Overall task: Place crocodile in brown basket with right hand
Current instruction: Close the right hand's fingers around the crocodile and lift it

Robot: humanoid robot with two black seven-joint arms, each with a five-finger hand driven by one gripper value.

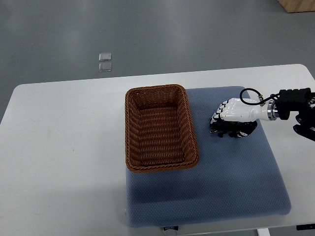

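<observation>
crocodile (237, 132) lying crosswise, grasped by right hand (234, 111)

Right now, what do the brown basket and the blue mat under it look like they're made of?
The brown basket looks like woven wicker or rattan, slightly glossy, from its ribbed interlaced strands. The blue mat seems padded fabric or foam, matte, with fine dotted texture.

White table (64, 147) w/ blue pad (221, 187), grey floor (172, 34), wood box (298, 5) top right corner
</observation>
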